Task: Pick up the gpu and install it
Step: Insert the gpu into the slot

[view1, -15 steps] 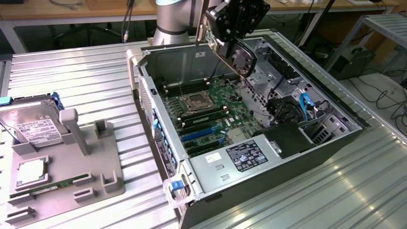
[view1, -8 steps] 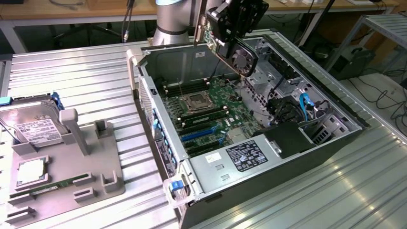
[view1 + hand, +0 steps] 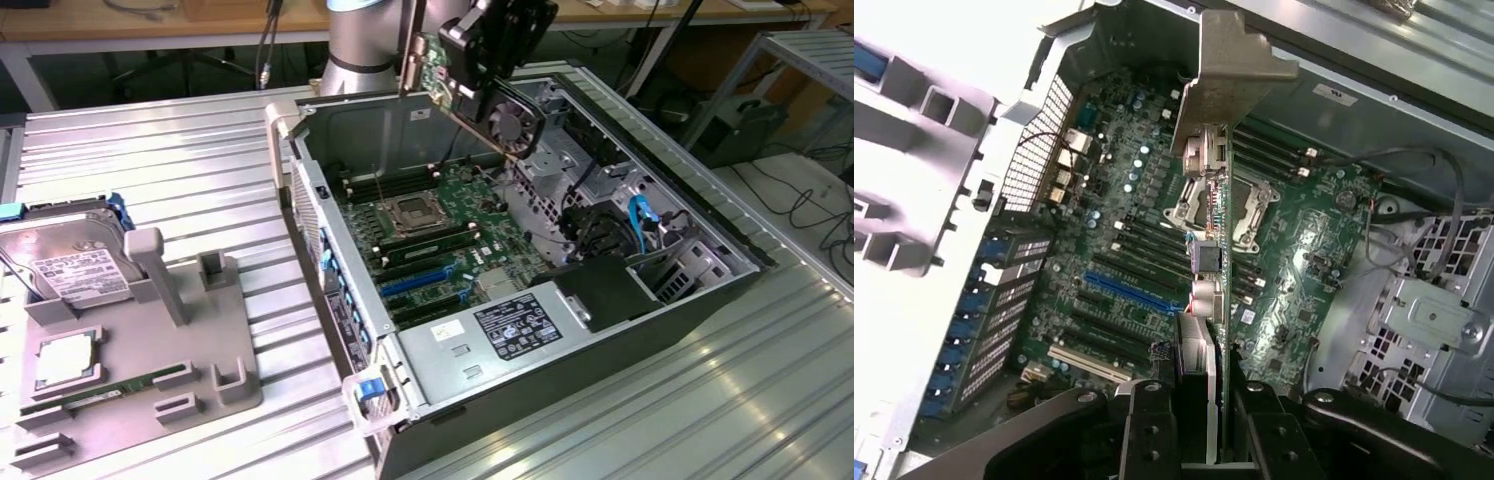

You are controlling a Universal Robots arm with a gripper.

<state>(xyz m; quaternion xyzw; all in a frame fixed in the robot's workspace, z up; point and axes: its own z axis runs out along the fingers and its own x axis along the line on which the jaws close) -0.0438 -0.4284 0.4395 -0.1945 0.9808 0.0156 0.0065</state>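
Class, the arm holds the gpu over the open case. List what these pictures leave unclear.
1. Wrist view: the gpu is edge-on between the fingers of the hand, so its faces are hidden; it covers part of the CPU socket.
2. Exterior view: print on the power supply label is too small to read.
3. Exterior view: the arm is cut off by the top edge.

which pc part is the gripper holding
The gpu, clamped in the gripper above the case; the hard drive and memory stick sit in the grey holder.
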